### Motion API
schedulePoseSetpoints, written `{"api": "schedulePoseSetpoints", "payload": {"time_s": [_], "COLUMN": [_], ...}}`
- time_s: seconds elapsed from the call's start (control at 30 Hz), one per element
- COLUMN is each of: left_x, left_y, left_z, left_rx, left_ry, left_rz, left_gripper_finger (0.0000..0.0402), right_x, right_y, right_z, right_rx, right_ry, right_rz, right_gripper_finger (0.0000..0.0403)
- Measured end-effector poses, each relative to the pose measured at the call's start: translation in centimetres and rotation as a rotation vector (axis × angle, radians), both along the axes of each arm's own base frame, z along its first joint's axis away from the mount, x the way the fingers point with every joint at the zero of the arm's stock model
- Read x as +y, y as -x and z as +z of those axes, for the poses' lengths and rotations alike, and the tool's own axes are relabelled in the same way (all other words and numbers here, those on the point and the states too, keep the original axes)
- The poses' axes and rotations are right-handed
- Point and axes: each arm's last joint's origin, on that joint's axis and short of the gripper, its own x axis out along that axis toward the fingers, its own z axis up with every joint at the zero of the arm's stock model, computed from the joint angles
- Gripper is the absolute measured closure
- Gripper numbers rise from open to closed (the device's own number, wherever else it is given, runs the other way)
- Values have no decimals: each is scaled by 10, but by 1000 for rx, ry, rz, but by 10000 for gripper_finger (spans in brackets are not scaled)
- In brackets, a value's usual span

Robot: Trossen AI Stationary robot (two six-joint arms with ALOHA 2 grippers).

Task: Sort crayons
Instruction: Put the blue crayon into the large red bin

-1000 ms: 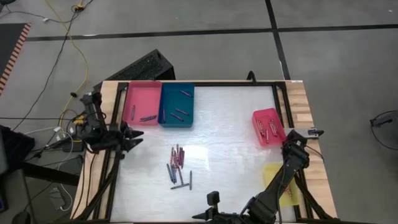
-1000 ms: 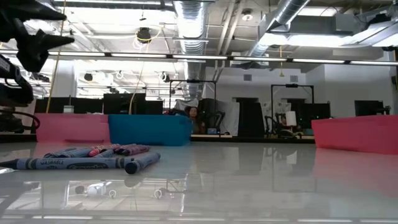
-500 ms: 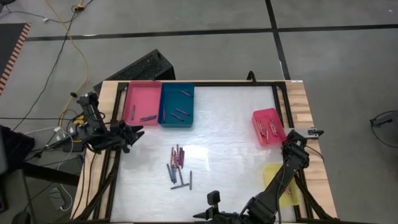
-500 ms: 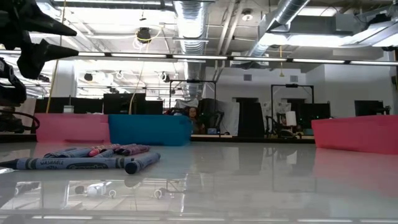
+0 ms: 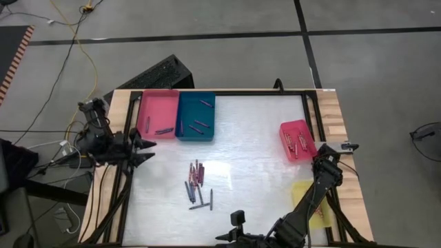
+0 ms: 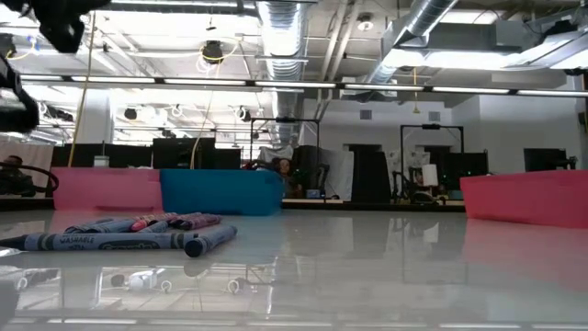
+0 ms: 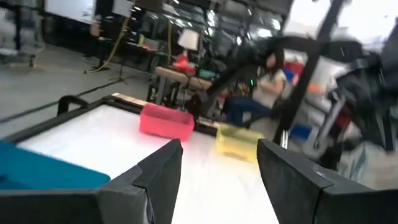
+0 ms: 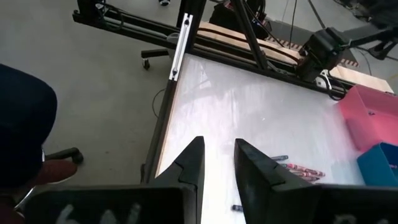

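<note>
Crayons (image 5: 197, 183) heaped mid-worktop (image 5: 255, 172), below the blue tray (image 5: 196, 116), long axes mostly running toward that tray. Left hand (image 5: 146, 147) nearer, open and empty, just left of the tray's near corner; pile down-right from it. Right hand (image 8: 217, 158) part-open, empty, farther off.

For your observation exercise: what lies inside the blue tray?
In the high view the blue tray holds about four crayons on its floor. In the low view its wall hides them.
</note>
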Motion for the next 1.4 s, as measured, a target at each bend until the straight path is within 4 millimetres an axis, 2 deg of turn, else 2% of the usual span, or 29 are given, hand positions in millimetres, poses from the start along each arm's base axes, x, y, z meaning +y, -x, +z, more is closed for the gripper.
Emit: {"api": "schedulePoseSetpoints", "payload": {"time_s": [0.13,0.23,0.43,0.53,0.7,0.83,1.03,1.23,1.4], "left_x": [-19,-35,-66,-81,-100,-108,-111,-111,-110], "left_y": [-11,-20,-37,-45,-64,-89,-122,-138,-143], "left_z": [5,1,3,9,9,9,-8,-30,-48], "left_rx": [90,177,331,399,546,664,768,865,1060], "left_ry": [-109,-127,-83,-83,-198,-226,-223,-120,-144], "left_rz": [-58,-89,-195,-254,-259,-255,-151,-105,-253], "left_gripper_finger": [203,203,203,203,203,203,203,203,203], "right_x": [-2,-6,-29,-37,-41,-43,-43,-42,-40], "right_y": [1,3,8,4,-3,-5,-6,-7,-6], "right_z": [-2,-7,-22,-32,-48,-59,-71,-75,-75], "right_rx": [18,69,206,226,247,268,287,316,311], "right_ry": [15,16,-70,-99,-68,-43,-43,-72,-77], "right_rz": [-5,-43,-269,-351,-365,-372,-383,-364,-358], "right_gripper_finger": [317,317,317,317,317,317,317,317,317]}}
